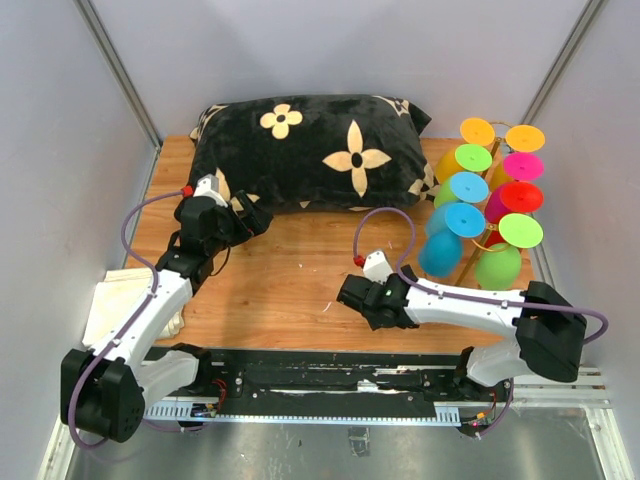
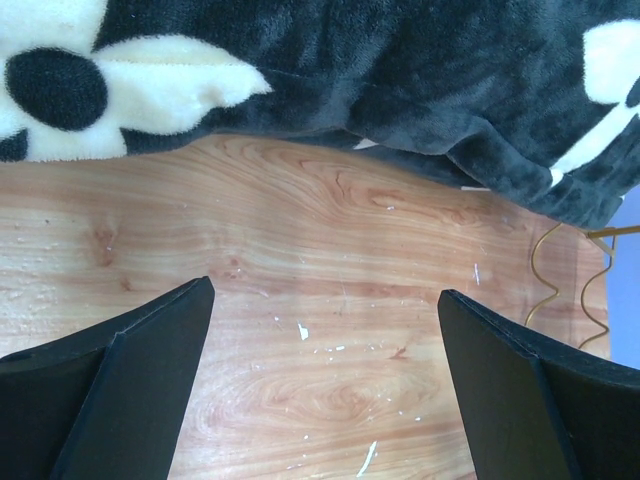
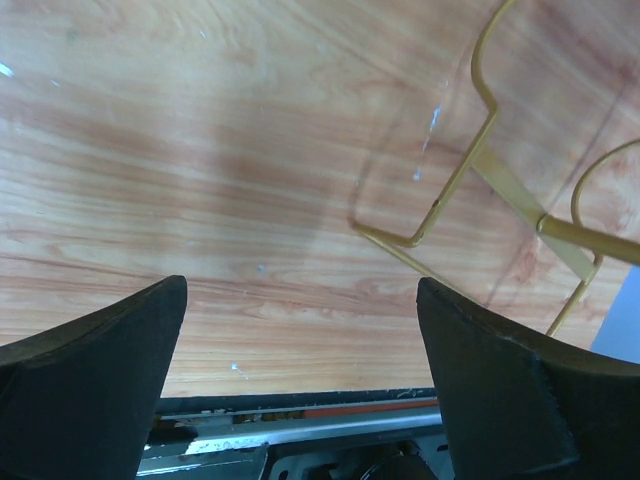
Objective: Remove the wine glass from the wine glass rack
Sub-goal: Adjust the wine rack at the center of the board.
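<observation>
right arm lies low, forearm reaching leftward over the bench (image 1: 290,275), its end effector (image 1: 348,293) released, fingers spread above bare wood. the wine glass rack (image 3: 515,195) stands off to that end effector's right, apart, with coloured wine glasses (image 1: 465,218) hanging on it. left arm bends forward, its end effector (image 1: 255,220) released and empty, just short of the black pillow (image 1: 310,150).

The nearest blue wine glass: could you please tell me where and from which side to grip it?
Probably by its bowl, from the left of the wine glass rack. The blue wine glass hangs foot-up, bowl jutting out on the outer left with bare table beside it; its foot crowds against neighbouring feet, and the open right gripper is on that side.
</observation>
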Available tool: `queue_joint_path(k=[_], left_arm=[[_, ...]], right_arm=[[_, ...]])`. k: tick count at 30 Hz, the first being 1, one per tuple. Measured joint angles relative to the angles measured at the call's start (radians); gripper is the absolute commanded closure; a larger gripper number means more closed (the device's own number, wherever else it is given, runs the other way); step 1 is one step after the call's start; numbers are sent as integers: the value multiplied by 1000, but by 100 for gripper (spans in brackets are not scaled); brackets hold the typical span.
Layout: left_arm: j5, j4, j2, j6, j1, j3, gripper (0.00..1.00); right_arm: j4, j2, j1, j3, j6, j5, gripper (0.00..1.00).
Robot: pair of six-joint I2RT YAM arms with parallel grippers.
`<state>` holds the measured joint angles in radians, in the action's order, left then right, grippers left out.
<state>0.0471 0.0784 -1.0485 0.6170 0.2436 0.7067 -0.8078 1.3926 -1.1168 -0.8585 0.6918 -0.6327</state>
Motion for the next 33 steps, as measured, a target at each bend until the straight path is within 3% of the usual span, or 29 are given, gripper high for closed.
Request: queue_joint_path(k=[10, 20, 33], left_arm=[[1, 29, 12, 9, 0, 0, 0], [0, 37, 31, 12, 0, 0, 0], [1, 37, 45, 17, 0, -3, 0]], right_arm=[[8, 54, -3, 101, 120, 4, 2], [47, 109, 18, 96, 116, -101, 2], [257, 144, 129, 114, 44, -206, 2]])
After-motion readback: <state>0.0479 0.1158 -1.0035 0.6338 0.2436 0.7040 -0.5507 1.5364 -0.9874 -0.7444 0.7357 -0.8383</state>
